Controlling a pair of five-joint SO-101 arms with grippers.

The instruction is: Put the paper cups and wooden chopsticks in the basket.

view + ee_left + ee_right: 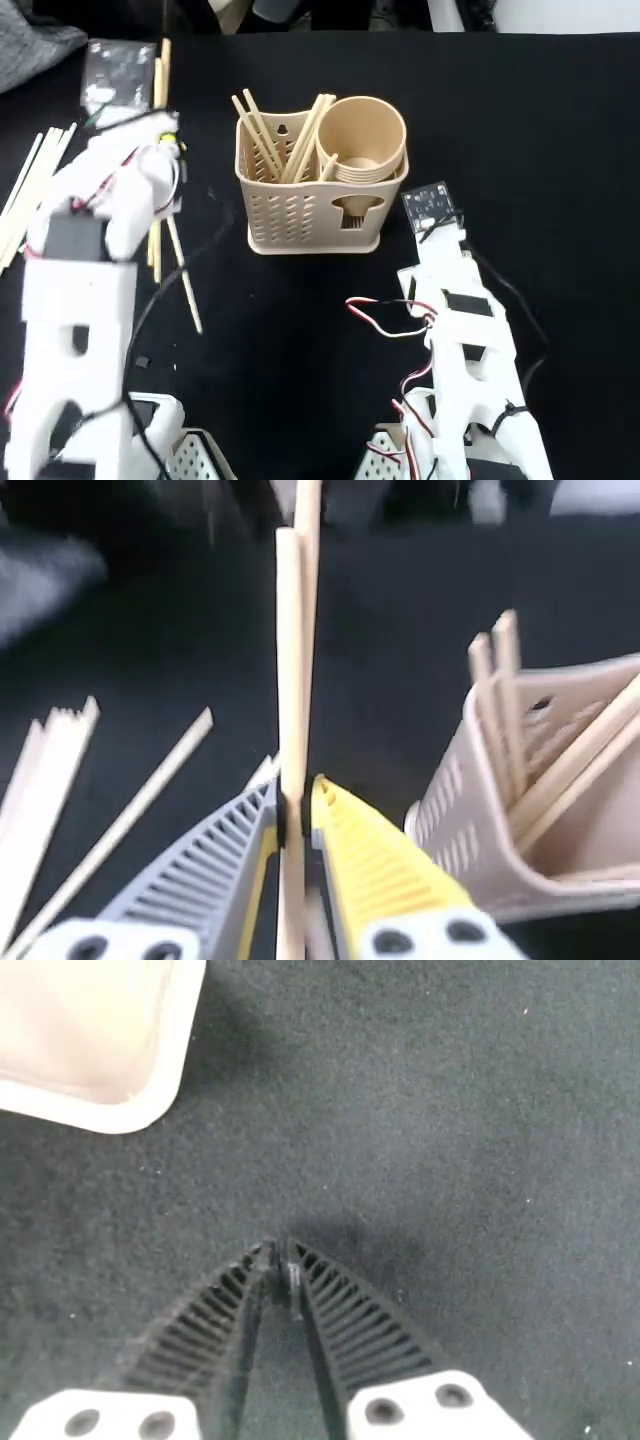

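**A:** Why is the left hand (pixel 295 802) holding like that?

**B:** It is clamped tight on a pale wooden chopstick (pixel 290 660), perhaps a pair. It grips around the middle, I think so that one free end can go down into the beige slotted plastic basket (pixel 310 205) at the upper centre of the high view.

**A:** What is inside the basket?

**B:** A stack of tan paper cups (pixel 365 140) fills its right compartment. Several wooden chopsticks (pixel 265 135) lean in the left one, probably upright to save room. Some loose chopsticks (pixel 28 195) lie at the left edge of the black worktop (pixel 540 150).

**A:** And the right hand (pixel 278 1255)?

**B:** It is closed to the tips and holds nothing. It sits low over the worktop, near the basket's corner.

**A:** Any writing?

**B:** A dark circuit board on the left hand has pale marks, but I cannot read them.
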